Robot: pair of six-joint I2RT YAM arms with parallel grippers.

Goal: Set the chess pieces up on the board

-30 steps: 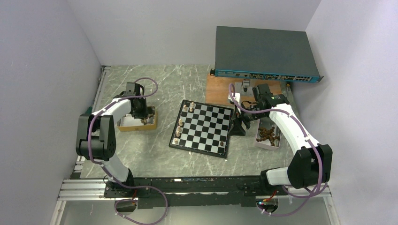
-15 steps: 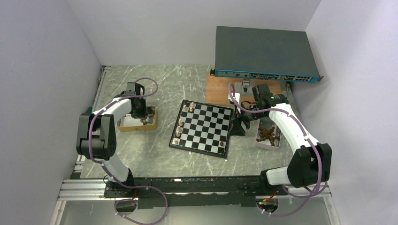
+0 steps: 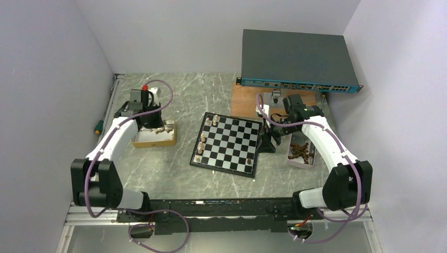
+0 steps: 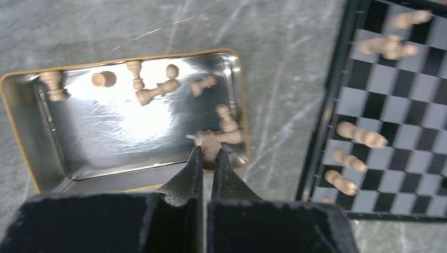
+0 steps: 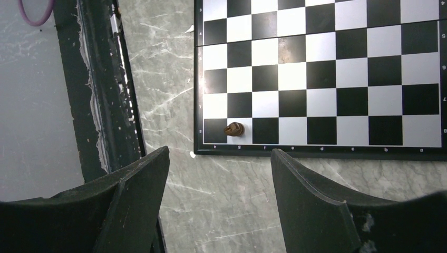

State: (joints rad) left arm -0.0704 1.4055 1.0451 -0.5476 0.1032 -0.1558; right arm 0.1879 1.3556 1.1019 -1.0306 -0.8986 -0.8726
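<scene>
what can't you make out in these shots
- Left wrist: what kind the light piece in the left hand is; the fingers cover its body.
- Top external: the dark pieces in the tray are too small to count.
- Right wrist: the board is cut off by the top and right edges.

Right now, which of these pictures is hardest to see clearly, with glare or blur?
Left wrist view: white glare inside the shiny tin, and the light pieces on the board look smeared. Right wrist view: board crisp, evenly lit. Top view: soft even light, pieces too small to tell apart.
</scene>
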